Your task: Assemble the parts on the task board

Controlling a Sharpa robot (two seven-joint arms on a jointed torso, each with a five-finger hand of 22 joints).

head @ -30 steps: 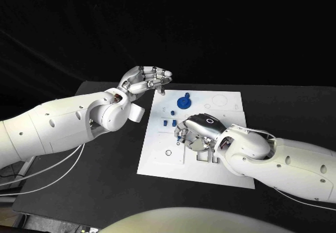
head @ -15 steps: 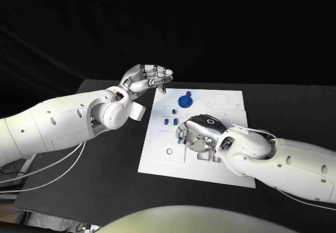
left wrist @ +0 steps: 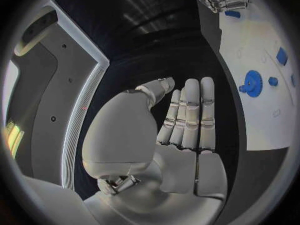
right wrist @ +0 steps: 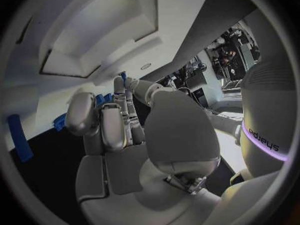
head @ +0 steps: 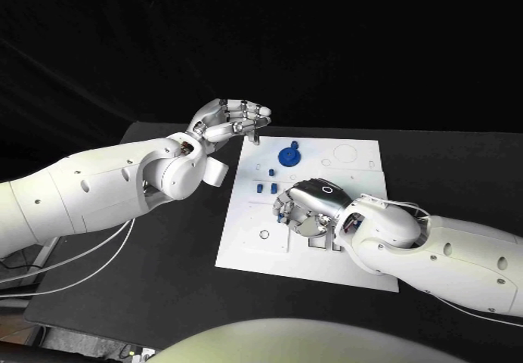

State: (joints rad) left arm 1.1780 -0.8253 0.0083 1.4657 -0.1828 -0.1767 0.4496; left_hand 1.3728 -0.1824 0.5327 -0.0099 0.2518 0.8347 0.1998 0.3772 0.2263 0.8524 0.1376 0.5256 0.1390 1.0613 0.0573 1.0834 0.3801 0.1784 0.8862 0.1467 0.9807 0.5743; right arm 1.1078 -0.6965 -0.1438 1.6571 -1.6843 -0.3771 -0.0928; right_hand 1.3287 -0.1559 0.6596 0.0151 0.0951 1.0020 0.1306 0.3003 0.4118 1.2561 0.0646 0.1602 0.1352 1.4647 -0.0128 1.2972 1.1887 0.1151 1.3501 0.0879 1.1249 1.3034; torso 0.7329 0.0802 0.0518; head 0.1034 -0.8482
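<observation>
Early to middle stage, by the look of it. On the white task board (head: 360,162), lying mid-bench (head: 142,295), one blue gear-like disc (head: 288,157) already seated near the far edge, with a small blue peg (head: 292,144) just beyond it and another small blue piece (head: 325,163) beside it. A few short blue parts (head: 261,185) standing or lying near the board's left side, just beside the right hand. Several round outlines and a ring mark (head: 263,236) on the board bare, so plenty left to place, judging from those vacant spots.

Right hand (head: 305,208) down over the board's middle, fingers curled toward the surface; a small blue part (right wrist: 122,76) showing at the fingertips in the right wrist view and at the hand's edge in the head view. Pinched or merely touched: cannot tell.

Left hand (head: 229,121) raised off the board's far left corner, grasping nothing, fingers bent over in the head view, laid straight side by side in the left wrist view (left wrist: 187,125).

Probably in hand: setting one small part into its slot.
</observation>
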